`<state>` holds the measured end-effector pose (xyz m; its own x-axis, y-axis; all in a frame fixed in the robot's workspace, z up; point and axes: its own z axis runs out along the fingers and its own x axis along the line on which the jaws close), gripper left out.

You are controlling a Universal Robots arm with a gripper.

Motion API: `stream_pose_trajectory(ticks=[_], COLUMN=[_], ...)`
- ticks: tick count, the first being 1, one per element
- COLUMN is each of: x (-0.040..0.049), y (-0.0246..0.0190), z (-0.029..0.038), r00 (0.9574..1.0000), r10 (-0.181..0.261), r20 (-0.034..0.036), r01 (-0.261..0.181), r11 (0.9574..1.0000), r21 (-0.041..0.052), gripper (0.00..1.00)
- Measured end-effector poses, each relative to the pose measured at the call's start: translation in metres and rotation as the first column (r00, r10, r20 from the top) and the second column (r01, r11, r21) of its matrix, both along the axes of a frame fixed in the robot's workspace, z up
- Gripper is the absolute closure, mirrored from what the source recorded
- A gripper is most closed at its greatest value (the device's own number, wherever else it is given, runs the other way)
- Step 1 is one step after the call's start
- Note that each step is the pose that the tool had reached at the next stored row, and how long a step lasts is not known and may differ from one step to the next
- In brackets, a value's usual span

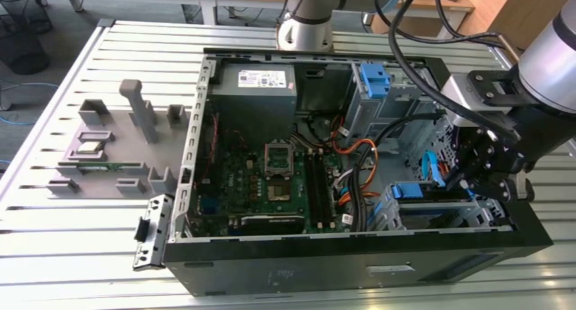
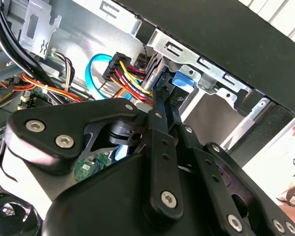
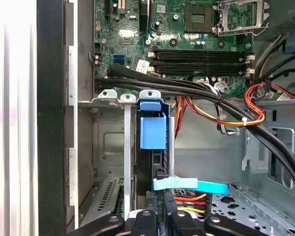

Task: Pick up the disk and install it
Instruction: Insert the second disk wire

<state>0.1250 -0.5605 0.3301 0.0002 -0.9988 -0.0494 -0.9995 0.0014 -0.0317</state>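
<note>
First wrist view, hand [image 3: 160, 216]: closed on the disk [image 3: 156, 162], which stood on edge in the drive cage [image 3: 108, 147].
Cables: a blue data cable [image 3: 191, 185] and power wires [image 3: 187, 199] lay just beside it.
Risk: snagging them could jam seating.
</note>
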Motion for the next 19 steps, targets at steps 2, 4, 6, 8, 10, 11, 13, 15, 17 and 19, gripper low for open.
stream_pose_trajectory(ticks=[2,4,6,8,10,11,13,15,17,19], x=[0.0000,0.0000,0.0000,0.0000,0.0000,0.0000,0.0000,0.0000,0.0000,0.0000], y=[0.0000,0.0000,0.0000,0.0000,0.0000,0.0000,0.0000,0.0000,0.0000,0.0000], z=[-0.0013,-0.0019,-0.0021,-0.0023,-0.0023,-0.0023,-0.0027,-0.0027,-0.0024,-0.0018], r00=[1.0000,1.0000,1.0000,1.0000,1.0000,1.0000,1.0000,1.0000,1.0000,1.0000], r10=[0.000,0.000,0.000,0.000,0.000,0.000,0.000,0.000,0.000,0.000], r20=[0.0000,0.0000,0.0000,0.0000,0.0000,0.0000,0.0000,-0.0001,0.0000,0.0000], r01=[0.000,0.000,0.000,0.000,0.000,0.000,0.000,0.000,0.000,0.000], r11=[1.0000,1.0000,1.0000,1.0000,1.0000,1.0000,1.0000,1.0000,1.0000,1.0000], r21=[-0.0003,-0.0009,-0.0006,-0.0002,-0.0003,-0.0003,0.0005,0.0003,-0.0001,-0.0005], gripper=[0.82,0.82,0.82,0.82,0.82,0.82,0.81,0.76,0.69,0.69])
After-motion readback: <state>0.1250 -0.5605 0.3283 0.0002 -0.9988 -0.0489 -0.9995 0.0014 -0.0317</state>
